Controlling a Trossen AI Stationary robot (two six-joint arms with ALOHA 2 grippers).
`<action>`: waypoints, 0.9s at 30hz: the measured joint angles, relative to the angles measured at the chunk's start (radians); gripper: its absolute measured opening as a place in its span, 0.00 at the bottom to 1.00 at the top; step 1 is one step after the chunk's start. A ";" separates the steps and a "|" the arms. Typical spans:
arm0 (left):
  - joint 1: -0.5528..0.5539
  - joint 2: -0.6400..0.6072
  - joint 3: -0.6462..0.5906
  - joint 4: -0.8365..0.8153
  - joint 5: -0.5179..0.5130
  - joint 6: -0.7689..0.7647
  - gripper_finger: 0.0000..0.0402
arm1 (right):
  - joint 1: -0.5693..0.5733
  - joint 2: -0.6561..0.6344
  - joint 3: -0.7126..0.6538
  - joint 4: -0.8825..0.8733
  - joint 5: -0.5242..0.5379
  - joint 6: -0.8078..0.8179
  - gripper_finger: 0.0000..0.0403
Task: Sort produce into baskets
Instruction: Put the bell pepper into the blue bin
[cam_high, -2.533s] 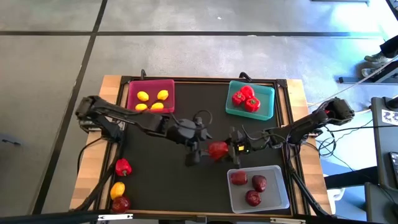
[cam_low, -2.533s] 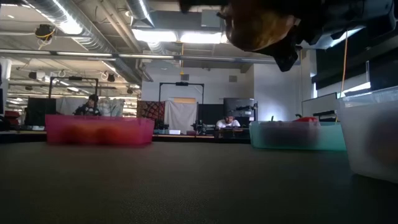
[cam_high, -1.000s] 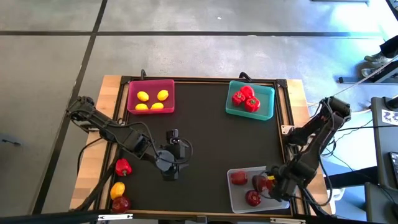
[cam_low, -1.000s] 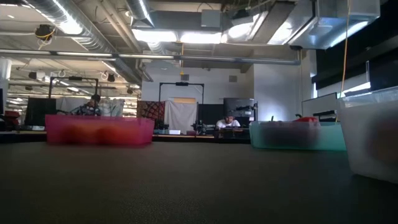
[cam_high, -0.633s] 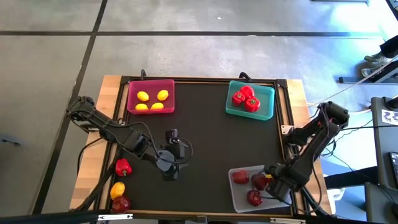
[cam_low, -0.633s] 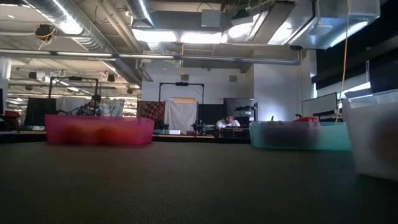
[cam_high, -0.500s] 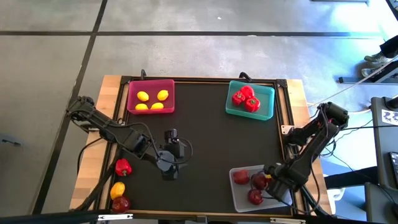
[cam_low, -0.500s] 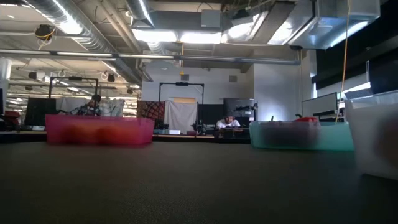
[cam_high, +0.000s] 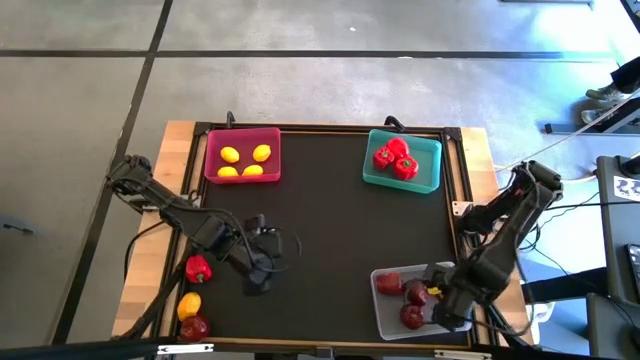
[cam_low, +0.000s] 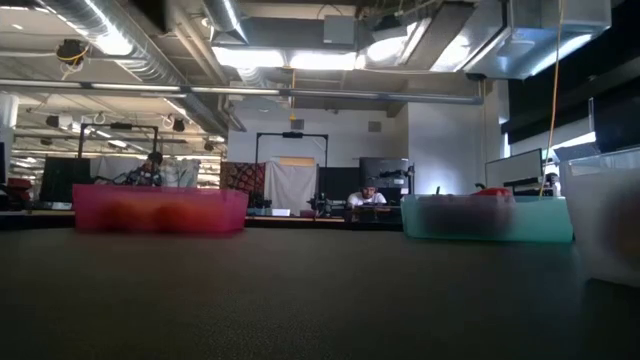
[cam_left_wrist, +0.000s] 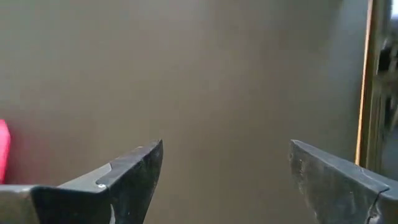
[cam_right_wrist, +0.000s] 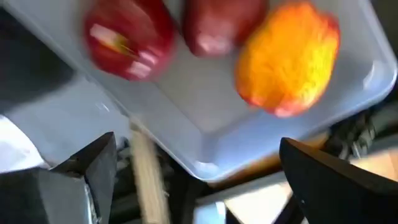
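Altogether four lemons (cam_high: 245, 162) pink-trayed, three peppers (cam_high: 394, 158) teal-trayed

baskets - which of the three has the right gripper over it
The clear basket, at the table's near right. The open right gripper hangs over its apples; the pink basket and teal basket sit far off.

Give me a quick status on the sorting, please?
Right gripper open over clear tray, apples inside. Left gripper open, empty, mid-table. Pepper unsorted at left edge. Nothing blocking.

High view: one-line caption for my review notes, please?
Right gripper open over the clear basket of apples; left gripper open above the mat near a stray pepper.
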 joint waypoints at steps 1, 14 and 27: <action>-0.011 0.000 0.000 -0.037 0.021 -0.035 0.84 | 0.000 -0.001 0.031 -0.006 0.058 -0.011 0.89; -0.172 0.000 -0.014 -0.344 0.158 -0.434 0.84 | 0.000 -0.001 0.160 0.076 0.838 -0.421 0.89; -0.206 0.001 -0.343 -0.273 0.522 -0.561 0.84 | 0.000 0.000 0.158 0.075 0.897 -0.444 0.89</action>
